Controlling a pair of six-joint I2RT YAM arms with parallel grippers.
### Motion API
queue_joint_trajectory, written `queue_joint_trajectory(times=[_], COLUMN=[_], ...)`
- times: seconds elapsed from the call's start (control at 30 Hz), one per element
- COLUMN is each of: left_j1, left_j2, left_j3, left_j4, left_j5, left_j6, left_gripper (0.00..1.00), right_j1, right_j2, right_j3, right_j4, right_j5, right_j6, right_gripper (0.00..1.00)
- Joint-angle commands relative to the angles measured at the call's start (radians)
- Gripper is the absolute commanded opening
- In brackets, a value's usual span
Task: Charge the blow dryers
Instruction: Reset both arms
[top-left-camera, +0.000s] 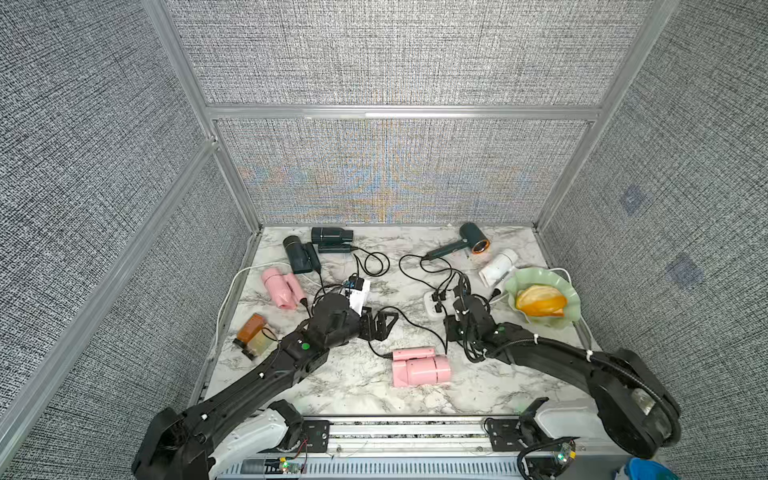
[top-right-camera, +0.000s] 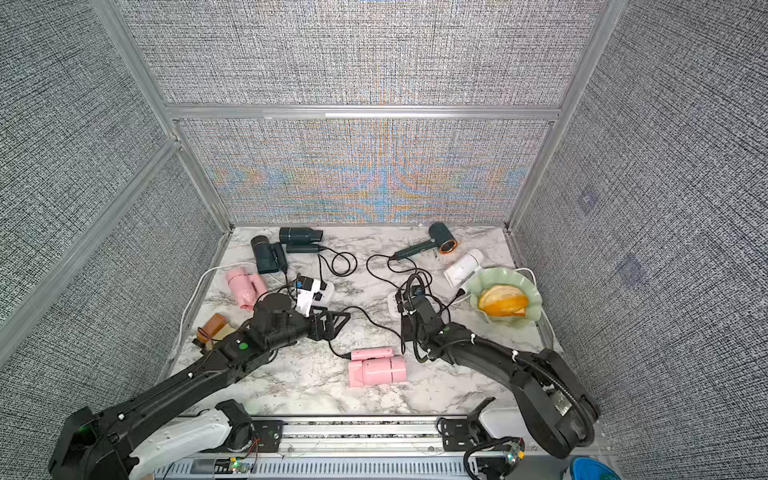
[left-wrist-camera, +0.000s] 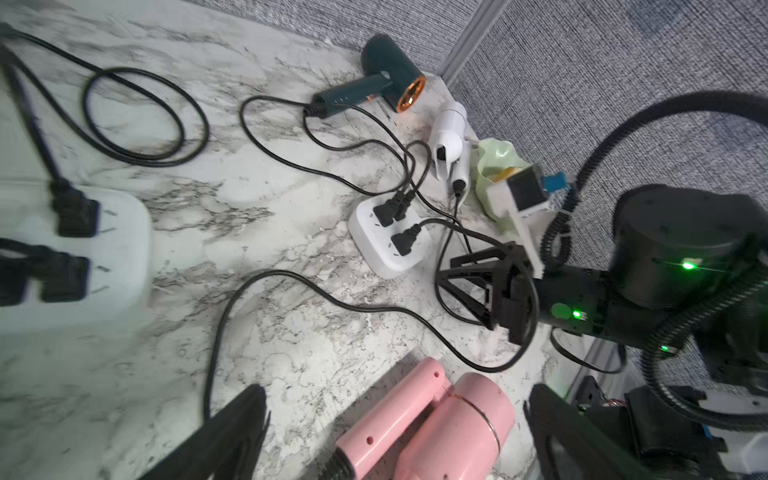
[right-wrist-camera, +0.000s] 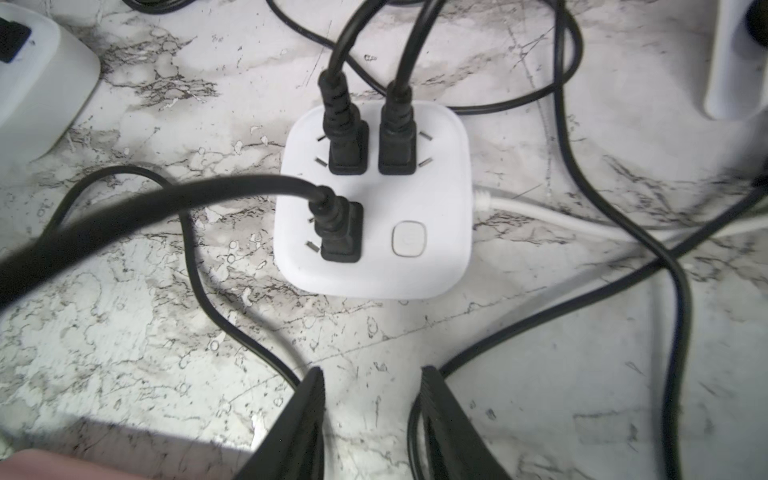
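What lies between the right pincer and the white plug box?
Just bare marble table, seen in the right wrist view. Black cords pass either side of the right pincer; none crosses the gap to the plug box.

A power strip (right-wrist-camera: 376, 193) is set right of centre, a bowl (top-left-camera: 572, 304) to its right. A blow dryer (top-left-camera: 422, 370) is laid nearer.

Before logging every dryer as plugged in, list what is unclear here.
Left power strip: blurred, edge-cut in left wrist view; wrist camera partly covers it in top views.
Right power strip: mostly under right arm in top views.
Amber bottle label: too small in top views.
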Motion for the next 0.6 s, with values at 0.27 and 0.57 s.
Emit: queue_joint_trajectory(times=[0.27, 0.57], left_j1=[0.078, 0.132], left_j2=[-0.113, -0.091], left_j3=[-0.030, -0.067], left_j4=[-0.057, -0.013], left_j5=[-0.231, -0.193], left_j6=[0.052, 0.052], left_gripper=[1.00, 1.00], right_j1=[-0.039, -0.057], right_j2=[-0.294, -0.401], right_j3=[-0.009, 0.042], right_j4=[-0.172, -0.212], right_j5=[0.030, 0.047], right_j6=[0.028, -0.022], right_gripper=[0.42, 0.63])
